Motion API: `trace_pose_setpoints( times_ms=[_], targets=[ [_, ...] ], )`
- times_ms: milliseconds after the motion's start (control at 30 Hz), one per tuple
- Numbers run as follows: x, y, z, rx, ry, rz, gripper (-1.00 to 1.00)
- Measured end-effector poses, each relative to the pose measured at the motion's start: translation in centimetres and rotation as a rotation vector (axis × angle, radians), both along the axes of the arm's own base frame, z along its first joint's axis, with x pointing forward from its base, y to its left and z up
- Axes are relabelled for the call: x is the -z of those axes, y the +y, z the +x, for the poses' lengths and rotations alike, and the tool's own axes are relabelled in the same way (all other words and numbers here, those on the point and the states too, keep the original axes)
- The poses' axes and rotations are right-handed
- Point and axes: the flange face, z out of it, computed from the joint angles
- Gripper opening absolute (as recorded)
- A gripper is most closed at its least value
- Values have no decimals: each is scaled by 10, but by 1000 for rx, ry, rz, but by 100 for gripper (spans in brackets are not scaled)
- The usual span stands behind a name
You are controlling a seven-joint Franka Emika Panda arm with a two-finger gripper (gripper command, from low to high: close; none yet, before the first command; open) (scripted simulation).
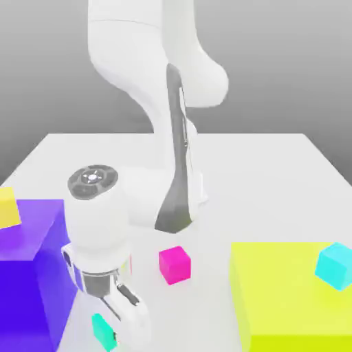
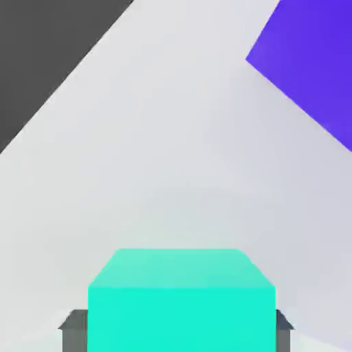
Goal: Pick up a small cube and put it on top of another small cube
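In the exterior view the white arm reaches down to the near left part of the white worktop (image 1: 275, 158), just beside the big purple block (image 1: 27, 268); its gripper (image 1: 115, 337) stands low over the small plain turquoise-green cube (image 1: 103, 330). The small plain magenta-pink cube (image 1: 174, 265) lies apart, to the right and a little farther, with nothing on top. In the hand view the turquoise-green cube (image 2: 182, 302) sits between the dark fingertips (image 2: 74, 328), so the jaws are clenched on it. I judge the grasp as done; lifting, carrying and stacking are left.
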Motion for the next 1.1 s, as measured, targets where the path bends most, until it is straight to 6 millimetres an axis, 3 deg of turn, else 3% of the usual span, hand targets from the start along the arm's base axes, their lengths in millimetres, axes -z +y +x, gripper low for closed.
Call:
trace_pose_setpoints(
  times_ms=[67, 233, 567, 800, 1100],
  targets=[
    [-2, 0, 0, 1, 0, 0, -100],
    [-56, 1, -1, 4, 1, -1, -100],
    [-106, 74, -83, 322, 3, -27, -100],
    [-115, 107, -150, 563, -1, -9, -100],
    [-94, 95, -156, 595, 0, -109, -100]
  ],
)
